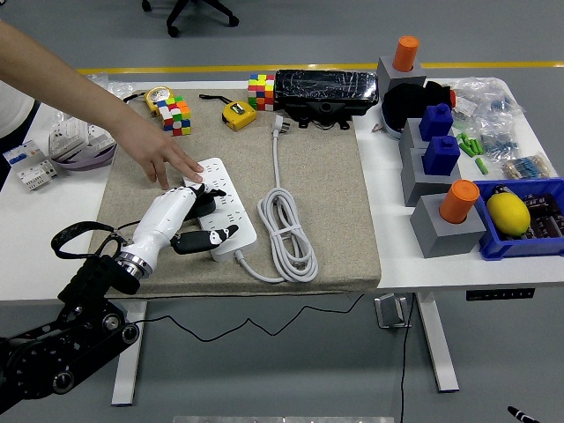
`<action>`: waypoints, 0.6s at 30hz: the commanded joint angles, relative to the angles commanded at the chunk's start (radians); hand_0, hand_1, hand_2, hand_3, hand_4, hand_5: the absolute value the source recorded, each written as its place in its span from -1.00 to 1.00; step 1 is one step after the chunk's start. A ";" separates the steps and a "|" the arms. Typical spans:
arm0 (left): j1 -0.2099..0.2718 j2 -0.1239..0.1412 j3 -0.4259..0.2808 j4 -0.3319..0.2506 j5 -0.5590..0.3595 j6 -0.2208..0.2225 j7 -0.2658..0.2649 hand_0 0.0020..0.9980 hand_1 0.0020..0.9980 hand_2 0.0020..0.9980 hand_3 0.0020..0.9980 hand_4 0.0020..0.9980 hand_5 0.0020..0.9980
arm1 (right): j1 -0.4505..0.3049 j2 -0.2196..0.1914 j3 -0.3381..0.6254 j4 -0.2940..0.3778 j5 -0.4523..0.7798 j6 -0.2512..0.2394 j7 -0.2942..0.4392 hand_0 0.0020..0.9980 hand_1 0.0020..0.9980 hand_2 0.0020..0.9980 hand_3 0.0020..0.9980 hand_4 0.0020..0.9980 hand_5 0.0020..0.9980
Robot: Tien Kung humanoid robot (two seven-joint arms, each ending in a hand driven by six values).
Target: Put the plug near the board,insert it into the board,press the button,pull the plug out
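Left hand (181, 220) over the near end of the white power strip (220, 204) on the grey mat (326, 194), fingers open and stretched past a black plug (202, 199) sitting on the strip's sockets; a person's hand (161, 154) pressed flat on the strip's far end, just beyond the robot's fingers; coiled white cable (284, 233) just right of the strip; puzzle cubes (174, 115), yellow tape measure (237, 115) and black case (324, 88) along the far edge, well apart; grey blocks (438, 207) and blue bin (529, 220) to the right.
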 joint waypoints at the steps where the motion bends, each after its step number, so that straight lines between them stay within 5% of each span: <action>1: 0.000 -0.001 0.000 0.000 0.001 0.000 0.000 0.52 0.57 0.48 0.46 0.67 -0.06 | 0.000 0.000 0.000 0.000 0.000 0.000 0.000 0.30 0.29 0.29 0.14 0.99 0.12; 7: 0.010 -0.002 -0.018 -0.026 -0.001 0.018 -0.018 0.52 0.56 0.47 0.46 0.68 -0.05 | -0.001 0.001 0.004 0.000 -0.001 0.000 0.000 0.30 0.29 0.29 0.14 0.99 0.12; 13: 0.023 0.013 -0.041 -0.125 0.002 0.027 -0.033 0.49 0.55 0.45 0.40 0.68 -0.04 | -0.001 0.001 0.006 -0.001 -0.003 0.000 0.000 0.30 0.29 0.29 0.14 0.99 0.12; 15: 0.030 0.020 -0.051 -0.175 -0.003 -0.003 -0.020 0.49 0.55 0.45 0.40 0.68 -0.04 | -0.001 0.001 0.006 0.000 -0.003 0.000 0.000 0.30 0.29 0.29 0.14 0.99 0.12; 16: 0.035 0.023 -0.056 -0.201 -0.004 -0.024 -0.007 -0.02 0.15 0.09 0.35 0.68 -0.05 | -0.001 0.001 0.005 0.000 -0.003 0.000 0.000 0.30 0.29 0.29 0.13 0.99 0.12; 18: 0.041 0.029 -0.063 -0.244 -0.006 -0.067 0.025 -0.02 0.15 0.09 0.35 0.68 -0.05 | -0.001 0.001 0.005 0.000 -0.003 0.000 0.000 0.30 0.29 0.29 0.13 0.99 0.12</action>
